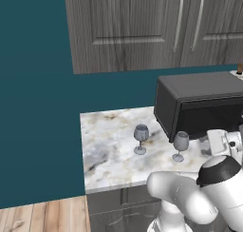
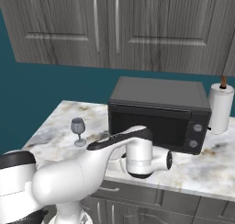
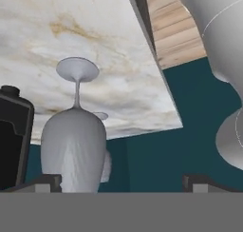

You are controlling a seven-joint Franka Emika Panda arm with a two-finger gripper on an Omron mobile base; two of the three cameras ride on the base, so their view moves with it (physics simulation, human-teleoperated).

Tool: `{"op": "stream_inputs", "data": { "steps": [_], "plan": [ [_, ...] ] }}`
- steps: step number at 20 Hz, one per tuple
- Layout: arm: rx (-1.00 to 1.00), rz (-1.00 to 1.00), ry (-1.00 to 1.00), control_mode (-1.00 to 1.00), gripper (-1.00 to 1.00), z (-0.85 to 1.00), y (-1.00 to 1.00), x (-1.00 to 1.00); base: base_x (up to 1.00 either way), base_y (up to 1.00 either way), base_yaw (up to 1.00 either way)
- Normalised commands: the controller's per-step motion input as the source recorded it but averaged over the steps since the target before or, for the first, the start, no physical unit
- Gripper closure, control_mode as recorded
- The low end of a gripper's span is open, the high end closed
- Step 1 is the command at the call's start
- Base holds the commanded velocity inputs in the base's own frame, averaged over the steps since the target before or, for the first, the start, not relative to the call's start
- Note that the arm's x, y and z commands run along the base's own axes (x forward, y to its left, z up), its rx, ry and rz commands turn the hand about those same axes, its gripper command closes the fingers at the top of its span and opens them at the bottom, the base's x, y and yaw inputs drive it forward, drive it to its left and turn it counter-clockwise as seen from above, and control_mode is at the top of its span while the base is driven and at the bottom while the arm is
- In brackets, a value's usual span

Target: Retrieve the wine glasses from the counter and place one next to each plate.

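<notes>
Above the counter (image 1: pixel 109 145), the arm reaches low, jaws spread.

Open marble all along the left and front of the counter (image 1: pixel 104 155), wide enough for a claw. Blocked on the right by the dark microwave (image 1: pixel 199 105), with the nearer wine glass (image 1: pixel 180 143) standing just before it. Clear gap between that and the farther wine glass (image 1: pixel 141 137).

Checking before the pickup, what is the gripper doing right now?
Gripper: open, holding nothing; the nearer wine glass sits close to one fingertip, not gripped.
</notes>
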Motion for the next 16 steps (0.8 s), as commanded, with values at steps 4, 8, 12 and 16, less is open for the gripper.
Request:
{"op": "stream_inputs", "data": {
  "steps": [4,8,12,16],
  "plan": [
    [0.00,0.00,0.10,-1.00,-1.00,-0.13,0.16,0.09,0.00,0.00,0.00],
    [0.00,0.00,0.06,-1.00,-1.00,-0.03,0.09,0.00,0.00,0.00,0.00],
    [0.00,0.00,0.06,-1.00,-1.00,-0.02,0.06,0.00,0.00,0.00,0.00],
    [0.00,0.00,0.03,-1.00,-1.00,-0.07,0.01,0.03,0.00,0.00,0.00]
  ]
}}
